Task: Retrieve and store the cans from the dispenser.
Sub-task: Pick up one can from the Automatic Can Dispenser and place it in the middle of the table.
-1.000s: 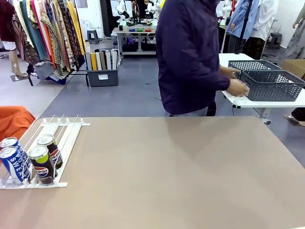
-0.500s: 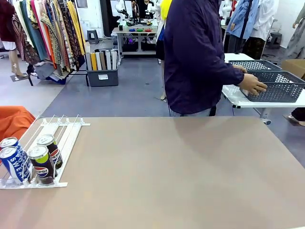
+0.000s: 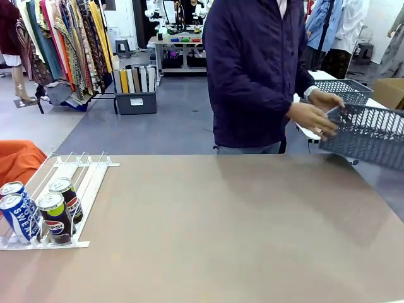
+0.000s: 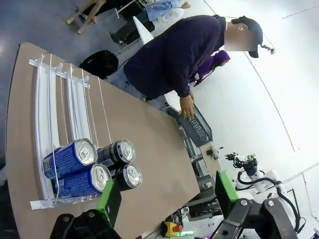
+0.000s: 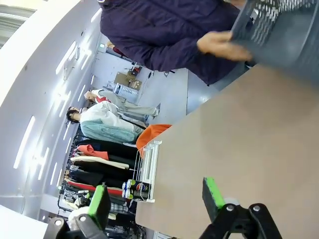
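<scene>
The left end effector (image 4: 167,193) is seen with its fingers spread wide and nothing between them, raised over the tabletop (image 4: 149,144) near the stopper end of the dispenser (image 4: 60,99). The right end effector (image 5: 155,195) is likewise held apart and bare above the tabletop, well apart from the dispenser. Four cans are lodged at the dispenser's stopper end, on the tabletop's left side in the front view. Two blue cans (image 3: 17,214) are set in the outer lane and two Pepsi cans (image 3: 57,218) in the lane beside it, one behind the other in each lane. A grey basket (image 3: 369,136) is held tilted in the person's hands (image 3: 312,118) near the tabletop's far right corner.
</scene>
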Tool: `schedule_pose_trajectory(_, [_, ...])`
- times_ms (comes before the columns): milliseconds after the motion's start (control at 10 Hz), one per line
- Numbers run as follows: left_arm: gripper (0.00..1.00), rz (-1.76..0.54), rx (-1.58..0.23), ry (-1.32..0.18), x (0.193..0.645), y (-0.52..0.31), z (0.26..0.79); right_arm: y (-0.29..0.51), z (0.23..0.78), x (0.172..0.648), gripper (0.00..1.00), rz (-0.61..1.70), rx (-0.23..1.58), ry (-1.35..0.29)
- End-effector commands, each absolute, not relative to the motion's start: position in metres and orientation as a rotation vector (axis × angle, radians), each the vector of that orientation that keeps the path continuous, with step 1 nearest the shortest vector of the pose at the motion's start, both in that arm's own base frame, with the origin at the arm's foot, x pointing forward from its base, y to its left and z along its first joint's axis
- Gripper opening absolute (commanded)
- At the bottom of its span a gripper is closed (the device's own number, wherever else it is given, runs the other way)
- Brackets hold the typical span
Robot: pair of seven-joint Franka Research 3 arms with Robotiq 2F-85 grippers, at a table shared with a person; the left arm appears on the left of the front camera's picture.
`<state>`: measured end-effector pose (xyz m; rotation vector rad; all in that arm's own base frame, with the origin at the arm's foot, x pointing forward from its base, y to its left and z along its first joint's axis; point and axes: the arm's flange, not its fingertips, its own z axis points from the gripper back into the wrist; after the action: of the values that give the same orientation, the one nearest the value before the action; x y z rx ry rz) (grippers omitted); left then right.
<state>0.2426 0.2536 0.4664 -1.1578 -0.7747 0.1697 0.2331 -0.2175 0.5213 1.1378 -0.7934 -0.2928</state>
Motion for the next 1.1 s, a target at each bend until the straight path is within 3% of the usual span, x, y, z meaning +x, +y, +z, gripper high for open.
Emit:
schedule_pose_trajectory(0, [1.00, 0.077, -1.084, -0.749, 0.240, 0.244, 0.478, -0.219, 0.525, 0.237, 1.00, -0.270, 1.149, -0.824])
schedule_pose_trajectory(200, [1.00, -0.040, -0.864, -0.637, 0.241, 0.212, 0.517, -0.219, 0.525, 0.237, 1.00, -0.270, 1.149, -0.824])
schedule_pose_trajectory(400, [1.00, -0.164, -0.530, -0.438, 0.250, 0.159, 0.556, -0.219, 0.525, 0.237, 1.00, -0.270, 1.149, -0.824])
schedule_pose_trajectory(700, [1.00, -0.148, -0.005, -0.274, 0.261, 0.104, 0.567, -0.219, 0.525, 0.237, 1.00, -0.270, 1.149, -0.824])
schedule_pose_trajectory(1000, [1.00, -0.184, 0.077, -0.198, 0.286, 0.069, 0.553, -0.219, 0.525, 0.237, 1.00, -0.270, 1.149, -0.824])
